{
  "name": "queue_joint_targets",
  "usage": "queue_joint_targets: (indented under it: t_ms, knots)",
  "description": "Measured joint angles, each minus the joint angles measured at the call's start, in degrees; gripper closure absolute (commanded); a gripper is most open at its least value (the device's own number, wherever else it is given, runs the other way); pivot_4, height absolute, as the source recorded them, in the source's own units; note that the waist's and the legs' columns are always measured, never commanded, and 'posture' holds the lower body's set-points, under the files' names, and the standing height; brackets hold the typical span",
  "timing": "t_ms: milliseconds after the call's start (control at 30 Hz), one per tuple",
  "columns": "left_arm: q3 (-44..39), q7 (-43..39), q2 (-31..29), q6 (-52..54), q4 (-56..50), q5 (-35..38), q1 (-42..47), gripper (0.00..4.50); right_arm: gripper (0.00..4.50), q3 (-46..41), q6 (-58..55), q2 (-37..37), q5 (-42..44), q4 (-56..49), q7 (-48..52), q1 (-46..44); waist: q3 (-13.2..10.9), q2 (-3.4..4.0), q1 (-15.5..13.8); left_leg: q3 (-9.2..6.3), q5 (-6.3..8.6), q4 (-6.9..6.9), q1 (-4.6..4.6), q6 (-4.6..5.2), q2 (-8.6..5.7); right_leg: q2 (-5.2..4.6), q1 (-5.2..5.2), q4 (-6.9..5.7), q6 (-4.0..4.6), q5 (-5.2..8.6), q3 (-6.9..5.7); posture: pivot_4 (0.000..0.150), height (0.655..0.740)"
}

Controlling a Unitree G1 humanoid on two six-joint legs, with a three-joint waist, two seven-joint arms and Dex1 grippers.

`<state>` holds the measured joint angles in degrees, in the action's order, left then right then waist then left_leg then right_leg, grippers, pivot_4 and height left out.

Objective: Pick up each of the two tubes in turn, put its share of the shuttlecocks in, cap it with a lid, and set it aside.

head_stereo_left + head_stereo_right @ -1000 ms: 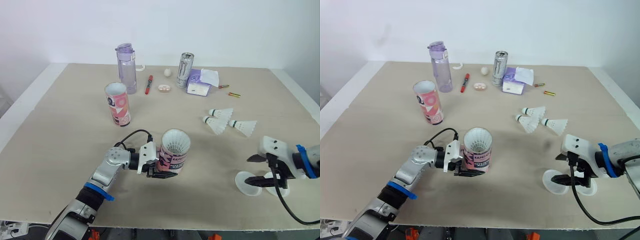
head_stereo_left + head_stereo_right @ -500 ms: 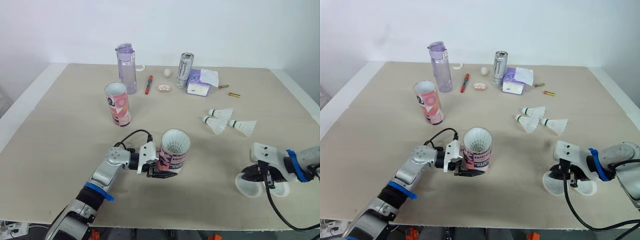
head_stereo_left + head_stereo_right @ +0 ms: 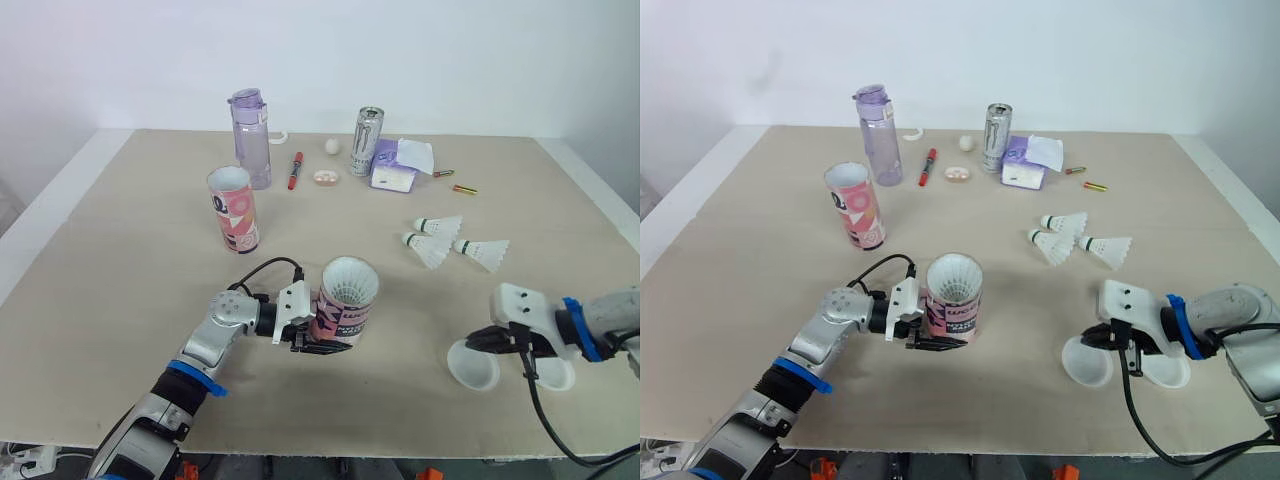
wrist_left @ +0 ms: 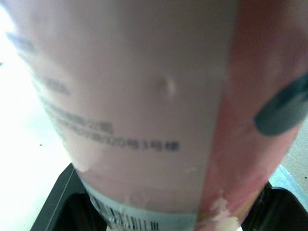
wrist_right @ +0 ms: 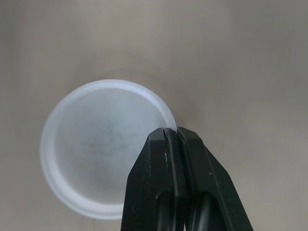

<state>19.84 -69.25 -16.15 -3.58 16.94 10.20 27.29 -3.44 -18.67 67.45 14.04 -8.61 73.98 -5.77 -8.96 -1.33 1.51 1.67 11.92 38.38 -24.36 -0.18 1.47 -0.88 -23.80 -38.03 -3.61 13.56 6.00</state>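
Note:
A pink tube [image 3: 345,308] stands near the table's front, white shuttlecock feathers [image 3: 349,284] showing in its mouth. My left gripper [image 3: 322,343] is closed around its lower part, and the left wrist view shows the tube's wall [image 4: 144,106] close up. A second pink tube [image 3: 233,208] stands upright farther back on the left. Three loose shuttlecocks [image 3: 440,238] lie on the right. My right gripper [image 3: 487,343] is shut on the rim of a translucent white lid [image 3: 471,366], tilted off the table; the right wrist view has the lid [image 5: 91,149] pinched at the fingertips [image 5: 169,134]. Another lid [image 3: 556,374] lies just right of it.
At the back stand a clear water bottle [image 3: 251,138], a drinks can [image 3: 367,141] and a purple tissue packet [image 3: 396,172]. A red marker [image 3: 296,168], a small white ball [image 3: 332,146] and a few small bits lie near them.
My right gripper has closed on one lid's rim and carried it left, tilting it up off the table. The other lid stayed. The left arm and its tube are unchanged.

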Motion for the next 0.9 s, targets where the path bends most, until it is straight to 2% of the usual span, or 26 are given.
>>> queue_joint_targets:
  t_ms: [167, 333, 467, 567, 633, 800, 900]
  knots:
    - [-0.34, -0.4, -0.06, 2.04, 0.67, 1.04, 0.62, 1.64, 4.35, -3.78, -1.2, 0.39, 6.08, -5.18, 1.24, -9.56, -0.03, -0.05, 0.14, -0.03, 0.0, -0.02, 0.1, -0.01, 0.1, 0.03, 0.08, 0.0, 0.1, 0.01, -0.09, 0.15, 0.74]
    - [-0.51, -0.97, -0.31, 1.44, 1.2, 1.12, 0.83, 1.64, 4.35, -3.45, -3.99, 0.21, 10.28, -7.52, 1.99, -18.88, -0.01, 0.02, 0.43, -0.01, 0.01, -0.13, 0.1, -0.01, 0.1, -0.02, 0.01, 0.0, 0.17, -0.02, -0.04, 0.15, 0.74]
    - [-0.66, -1.08, -0.6, 0.87, 1.59, 1.12, 0.74, 1.64, 4.35, -0.65, -7.85, -1.83, 12.82, -8.96, 1.98, -30.19, -0.01, -0.01, 0.78, -0.01, 0.01, -0.19, 0.15, -0.02, 0.18, -0.04, -0.05, 0.01, 0.25, -0.02, -0.06, 0.15, 0.74]
    - [-0.65, -1.05, -0.67, 0.06, 1.74, 1.09, 0.6, 1.64, 4.35, 7.11, -11.67, -8.23, 13.64, -9.2, 2.09, -42.56, 0.0, -0.02, 1.1, 0.0, 0.01, -0.26, 0.15, -0.01, 0.18, -0.09, -0.1, 0.01, 0.27, -0.01, -0.06, 0.15, 0.74]
    - [-0.4, -0.89, -0.44, -0.19, 1.77, 1.05, 0.6, 1.64, 4.35, 12.33, -12.64, -11.77, 12.44, -8.89, 2.4, -47.28, -0.01, -0.05, 1.01, -0.03, 0.01, -0.28, 0.09, -0.01, 0.19, -0.14, -0.12, 0.02, 0.26, 0.02, -0.13, 0.15, 0.74]
    - [-0.47, -0.68, -0.55, -0.39, 1.65, 1.05, 0.41, 1.64, 4.35, 18.92, -11.85, -17.89, 8.44, -4.84, 3.45, -51.91, -0.01, -0.05, 1.08, 0.05, 0.01, -0.33, 0.02, -0.01, 0.17, -0.27, -0.21, 0.02, 0.22, 0.05, -0.08, 0.15, 0.74]
    - [-0.31, -0.19, -0.56, -0.39, 1.46, 1.05, 0.26, 1.64, 4.35, 20.59, -10.8, -18.9, 7.05, -4.58, 4.22, -52.67, -0.01, -0.05, 1.06, 0.01, 0.01, -0.34, 0.02, -0.01, 0.18, -0.25, -0.2, 0.02, 0.23, 0.05, -0.15, 0.15, 0.74]
